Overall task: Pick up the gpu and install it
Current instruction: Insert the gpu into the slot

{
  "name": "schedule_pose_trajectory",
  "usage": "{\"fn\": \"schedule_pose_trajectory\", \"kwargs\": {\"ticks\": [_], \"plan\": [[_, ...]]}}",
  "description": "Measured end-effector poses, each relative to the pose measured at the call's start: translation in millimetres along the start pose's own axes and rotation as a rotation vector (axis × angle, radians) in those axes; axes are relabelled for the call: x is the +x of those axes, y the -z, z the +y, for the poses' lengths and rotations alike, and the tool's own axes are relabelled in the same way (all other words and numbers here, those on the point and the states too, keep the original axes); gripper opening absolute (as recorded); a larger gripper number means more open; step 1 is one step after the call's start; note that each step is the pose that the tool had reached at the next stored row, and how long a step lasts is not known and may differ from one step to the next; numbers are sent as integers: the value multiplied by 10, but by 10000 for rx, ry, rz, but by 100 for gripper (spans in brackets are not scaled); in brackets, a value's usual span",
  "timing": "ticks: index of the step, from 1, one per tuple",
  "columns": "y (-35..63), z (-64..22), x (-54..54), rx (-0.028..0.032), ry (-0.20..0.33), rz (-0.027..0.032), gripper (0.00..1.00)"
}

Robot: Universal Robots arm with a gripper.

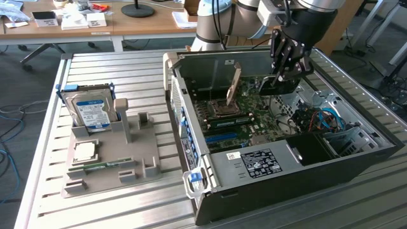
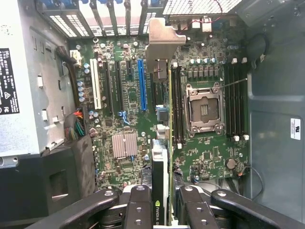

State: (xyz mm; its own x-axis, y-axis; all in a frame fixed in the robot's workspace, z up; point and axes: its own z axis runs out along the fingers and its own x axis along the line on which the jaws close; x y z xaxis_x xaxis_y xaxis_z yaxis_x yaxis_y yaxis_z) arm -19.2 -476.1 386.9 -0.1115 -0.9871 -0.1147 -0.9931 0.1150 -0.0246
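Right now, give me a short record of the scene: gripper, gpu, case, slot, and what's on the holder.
gripper: shut on the gpu
gpu: held on edge over the motherboard, bracket at the end away from the gripper
case: open side up, on the table
blue slot: empty
holder: hard drive standing, memory stick on its long edge

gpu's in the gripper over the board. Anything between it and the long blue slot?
Nothing visible. The gripper holds the gpu edge-on above the motherboard, and the blue slot beside it lies bare, with no card or cable across it.
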Motion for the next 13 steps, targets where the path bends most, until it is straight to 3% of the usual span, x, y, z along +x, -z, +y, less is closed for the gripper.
{"fn": "schedule_pose_trajectory", "kwargs": {"ticks": [3,13], "plan": [[-10,2,25,-6,4,-40,27],[-24,27,165,-27,22,-253,27]]}}
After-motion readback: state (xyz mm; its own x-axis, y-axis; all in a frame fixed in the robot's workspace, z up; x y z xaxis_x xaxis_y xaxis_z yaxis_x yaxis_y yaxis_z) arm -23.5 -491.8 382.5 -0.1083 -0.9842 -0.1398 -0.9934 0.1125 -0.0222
